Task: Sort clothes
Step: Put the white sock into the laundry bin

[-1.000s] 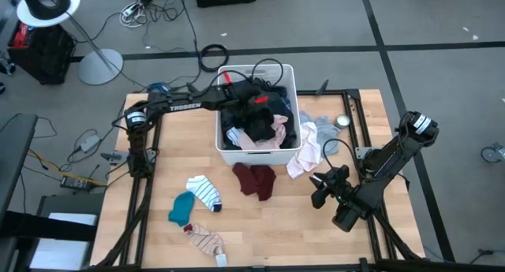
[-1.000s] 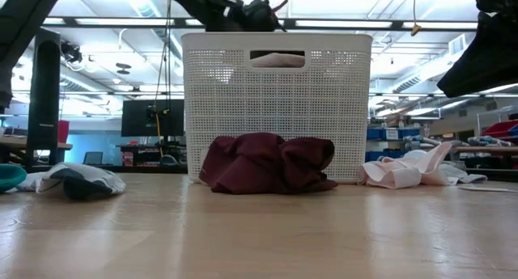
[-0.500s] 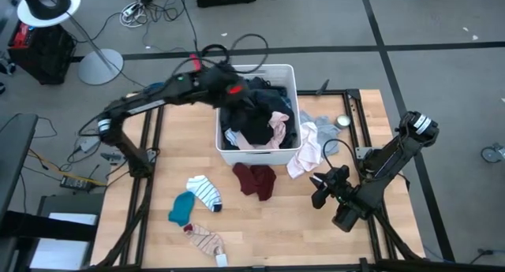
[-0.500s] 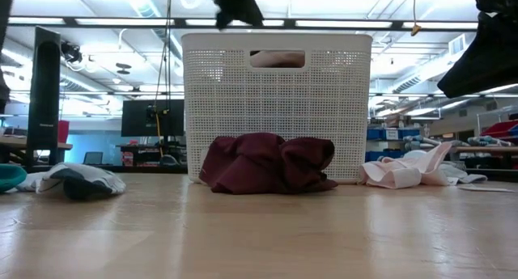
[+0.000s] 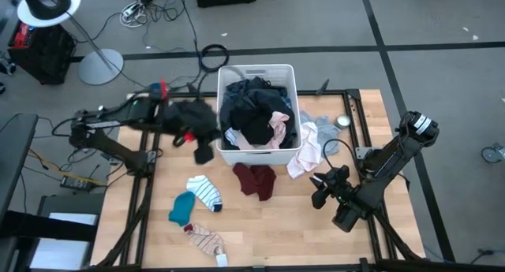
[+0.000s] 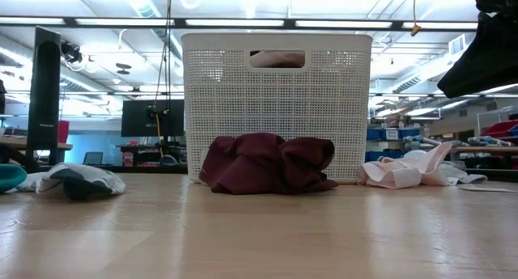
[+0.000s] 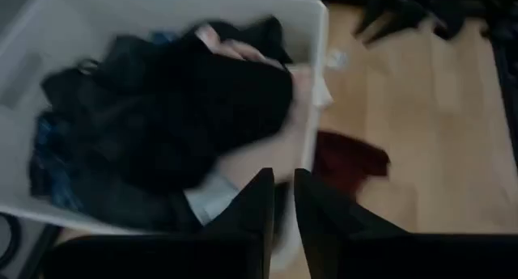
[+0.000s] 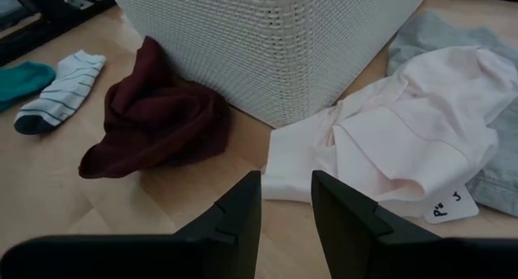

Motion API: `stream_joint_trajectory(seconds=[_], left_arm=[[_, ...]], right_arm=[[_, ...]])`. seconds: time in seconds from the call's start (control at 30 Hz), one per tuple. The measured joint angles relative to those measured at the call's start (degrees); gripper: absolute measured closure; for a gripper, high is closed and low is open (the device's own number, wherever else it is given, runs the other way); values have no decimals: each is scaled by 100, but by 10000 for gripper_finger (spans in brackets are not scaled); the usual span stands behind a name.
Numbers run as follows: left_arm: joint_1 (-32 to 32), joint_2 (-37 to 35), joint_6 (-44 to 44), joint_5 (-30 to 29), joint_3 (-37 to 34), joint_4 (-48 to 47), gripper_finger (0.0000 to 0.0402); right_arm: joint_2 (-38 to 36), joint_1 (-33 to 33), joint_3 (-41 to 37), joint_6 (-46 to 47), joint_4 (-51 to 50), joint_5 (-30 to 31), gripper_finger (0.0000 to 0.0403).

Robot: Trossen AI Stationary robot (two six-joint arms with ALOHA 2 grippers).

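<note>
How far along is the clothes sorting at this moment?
Done: socks, a maroon piece and a pale pink garment lie on the table outside the basket. In hand: nothing; the left gripper is empty beside the basket. Left: a heap of dark clothes fills the basket. The right gripper waits, fingers apart.

White slotted basket (image 5: pixel 256 151); maroon garment (image 5: pixel 255 180); pale pink shirt (image 8: pixel 405 141); teal sock (image 5: pixel 181 208); white sock with dark stripes (image 5: pixel 204 191); light wooden worktop (image 5: pixel 276 225).
</note>
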Motion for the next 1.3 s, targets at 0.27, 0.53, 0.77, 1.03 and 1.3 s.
stream_joint_trajectory(seconds=[0.27, 0.53, 0.77, 1.03, 1.3], left_arm=[[-1397, -899, -1459, -865, -1686, 43, 353], [-2151, -1549, -3149, -1087, -3875, 755, 353], [-2250, -1514, -3852, -1102, -5422, 1828, 353], [-2248, -1518, -4466, -477, -7114, 4152, 353], [-2248, -1294, -5103, -388, -8045, 5148, 375]], right_arm=[[0, -2, 1, 0, 23, 1, 292], [0, 1, 2, 0, 55, 1, 292], [0, -2, 0, 0, 74, 1, 292], [0, -2, 0, -4, 74, 1, 292], [0, -2, 1, -7, 62, 1, 292]])
